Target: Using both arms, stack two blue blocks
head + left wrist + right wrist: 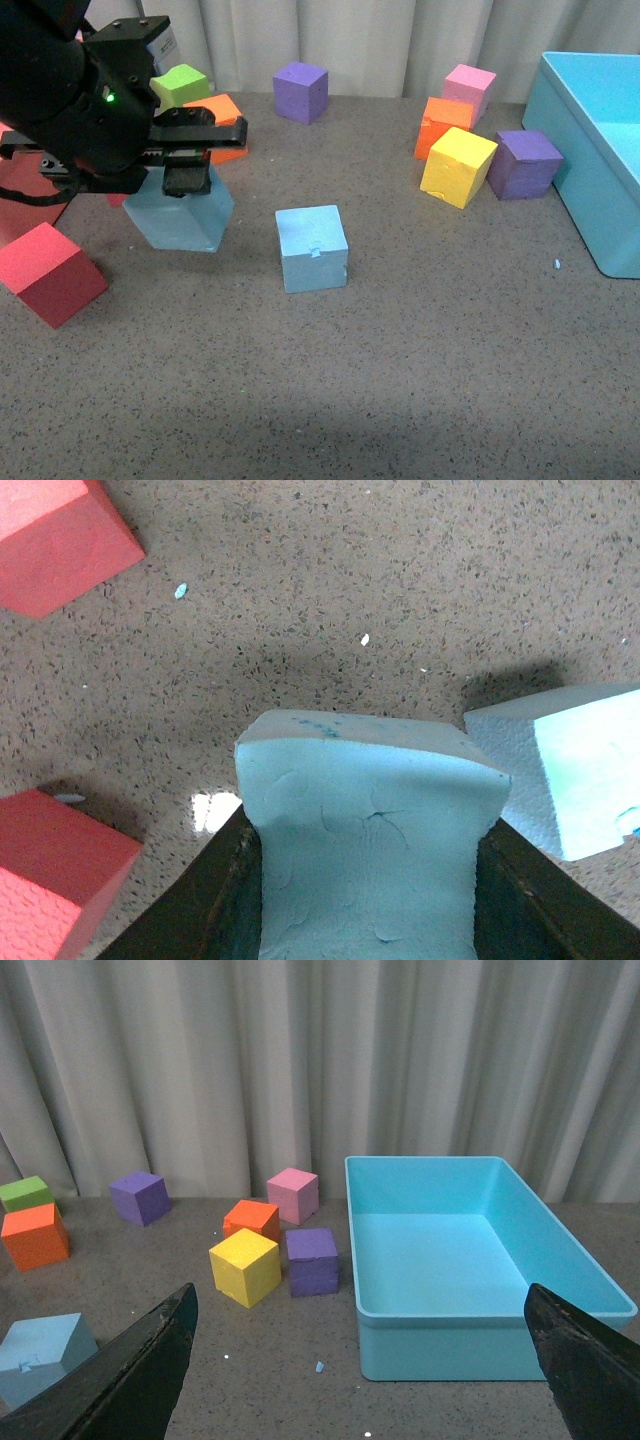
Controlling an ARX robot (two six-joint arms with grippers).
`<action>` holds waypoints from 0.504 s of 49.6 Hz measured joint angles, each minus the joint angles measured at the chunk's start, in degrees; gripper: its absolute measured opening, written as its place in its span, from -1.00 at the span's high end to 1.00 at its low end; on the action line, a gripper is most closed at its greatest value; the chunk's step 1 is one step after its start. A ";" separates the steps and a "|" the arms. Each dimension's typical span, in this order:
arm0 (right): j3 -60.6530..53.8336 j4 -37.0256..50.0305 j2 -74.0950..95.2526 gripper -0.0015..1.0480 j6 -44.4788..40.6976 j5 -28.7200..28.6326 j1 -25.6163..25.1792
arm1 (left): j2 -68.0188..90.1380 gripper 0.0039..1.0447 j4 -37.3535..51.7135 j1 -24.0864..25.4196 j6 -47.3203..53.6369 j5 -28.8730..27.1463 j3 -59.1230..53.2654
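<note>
My left gripper is shut on a blue block at the left of the front view, holding it tilted just above the grey table. In the left wrist view that blue block fills the space between the black fingers, which squeeze its sides inward. The second blue block, with a small dent on its front face, rests on the table to the right of the held one, and shows again beside it and at the edge of the right wrist view. My right gripper is open, with nothing between its fingers.
A turquoise bin stands at the right. Yellow, purple, orange and pink cubes cluster left of it. Another purple cube sits at the back, a red cube at front left, green and orange cubes behind my left arm.
</note>
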 joint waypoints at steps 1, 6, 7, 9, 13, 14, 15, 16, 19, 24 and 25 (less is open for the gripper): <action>0.00 0.00 0.00 -0.82 0.00 0.00 0.00 | -0.07 0.15 -1.27 -0.74 -1.62 -1.33 0.81; 0.00 0.00 0.00 -0.82 0.00 0.00 0.00 | -0.07 0.16 -4.42 -2.71 -6.78 -4.37 2.69; 0.00 0.00 0.00 -0.82 0.00 0.00 0.00 | -0.07 0.16 -5.33 -3.21 -7.91 -4.61 3.13; 0.00 0.00 0.00 -0.82 0.00 0.00 0.00 | -0.07 0.16 -6.14 -3.69 -9.09 -4.72 3.61; 0.00 0.00 0.00 -0.82 0.00 0.00 0.00 | -0.04 0.16 -8.13 -5.81 -12.79 -6.29 5.22; 0.00 0.00 0.00 -0.82 0.00 0.00 0.00 | 0.00 0.16 -8.39 -6.36 -13.88 -6.73 5.60; 0.00 0.00 0.00 -0.82 0.00 0.00 0.00 | 0.09 0.16 -8.61 -7.15 -14.78 -7.17 6.10; 0.00 0.00 0.00 -0.82 0.00 0.00 0.00 | 0.22 0.17 -8.87 -7.65 -15.56 -7.61 6.51; 0.00 0.00 0.00 -0.82 0.00 0.00 0.00 | 0.77 0.17 -9.75 -9.07 -17.88 -9.05 7.74; 0.00 0.00 0.00 -0.82 0.00 0.00 0.00 | 1.75 0.18 -10.47 -10.60 -19.61 -9.99 9.27; 0.00 0.00 0.00 -0.82 0.00 0.00 0.00 | 2.01 0.18 -10.64 -11.02 -19.82 -10.08 9.66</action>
